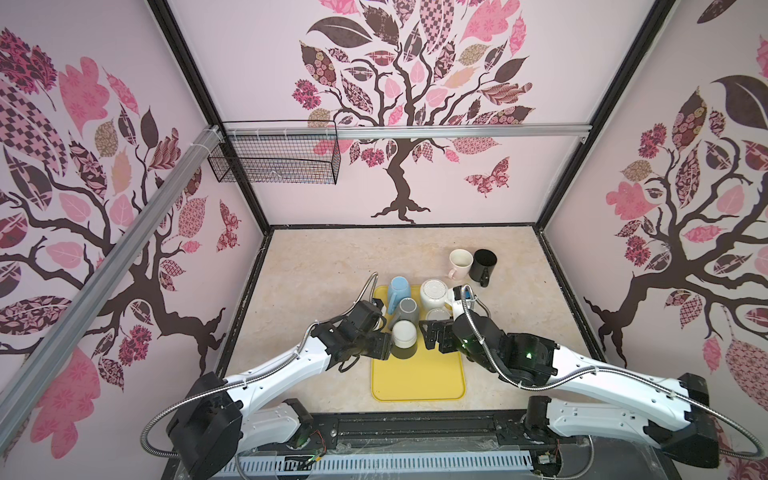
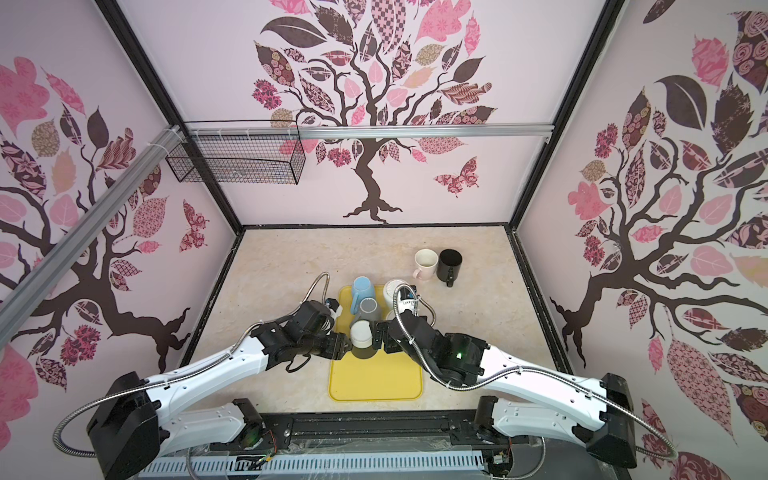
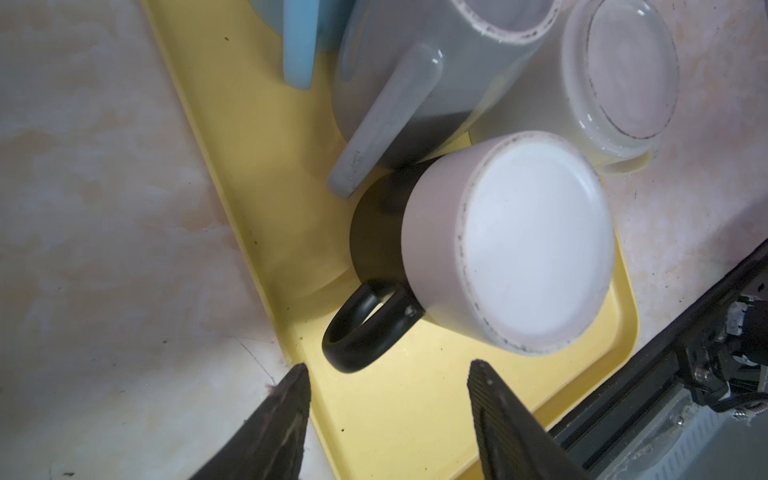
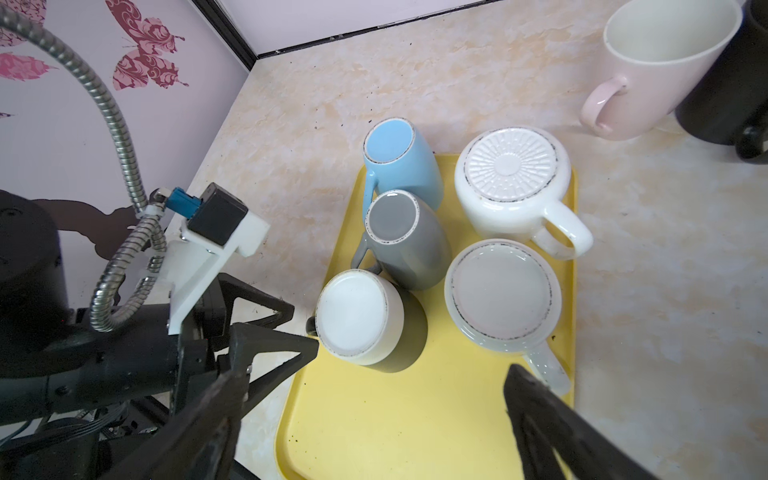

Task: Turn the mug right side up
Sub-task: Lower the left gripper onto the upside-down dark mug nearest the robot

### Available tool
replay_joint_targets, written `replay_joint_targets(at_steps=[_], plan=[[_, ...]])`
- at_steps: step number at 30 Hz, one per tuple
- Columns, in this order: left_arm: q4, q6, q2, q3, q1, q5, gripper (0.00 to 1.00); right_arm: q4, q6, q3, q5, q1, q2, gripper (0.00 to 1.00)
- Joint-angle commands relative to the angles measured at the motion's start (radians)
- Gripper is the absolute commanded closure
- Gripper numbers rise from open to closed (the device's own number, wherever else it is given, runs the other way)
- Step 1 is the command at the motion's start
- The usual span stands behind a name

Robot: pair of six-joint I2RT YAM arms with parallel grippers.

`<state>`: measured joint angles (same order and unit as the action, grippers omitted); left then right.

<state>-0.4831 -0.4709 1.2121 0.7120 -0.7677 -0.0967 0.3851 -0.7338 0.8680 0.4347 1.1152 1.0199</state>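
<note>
5 mugs sit mouth-down on the yellow tray (image 4: 395,436): the blue mug (image 4: 399,162), grey mug (image 4: 407,237), ribbed white mug (image 4: 511,187), pale glassy mug (image 4: 498,295) and our two-tone mug (image 3: 519,245), at the tray's left edge nearest the arms. We judge it glazed ceramic: stiff, weighty, slick and chippable, so its black handle (image 3: 357,332) looks the surest hold. The left gripper (image 3: 388,370) is spread just short of that handle, empty. The right gripper (image 4: 374,374) gapes wide, empty. Off the tray, the pink mug (image 4: 656,70) and black mug (image 4: 731,95) stand upright.
</note>
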Motion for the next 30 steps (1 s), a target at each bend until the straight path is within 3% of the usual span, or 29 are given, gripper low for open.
replay_joint_targets(at_steps=[1,12,21,30], plan=[[0.079,0.026,0.028,-0.032,-0.004,-0.037,0.36,-0.011,0.005,0.011,0.012,-0.002,-0.003,0.02],[0.148,0.032,0.082,-0.069,-0.005,-0.069,0.36,-0.015,0.002,0.007,0.007,-0.002,0.008,0.01],[0.169,0.016,0.032,-0.104,-0.026,-0.080,0.47,-0.021,-0.004,-0.009,0.003,-0.002,-0.010,0.01],[0.199,-0.005,0.017,-0.136,-0.082,-0.122,0.49,-0.046,-0.008,-0.056,-0.005,-0.002,-0.046,0.01]])
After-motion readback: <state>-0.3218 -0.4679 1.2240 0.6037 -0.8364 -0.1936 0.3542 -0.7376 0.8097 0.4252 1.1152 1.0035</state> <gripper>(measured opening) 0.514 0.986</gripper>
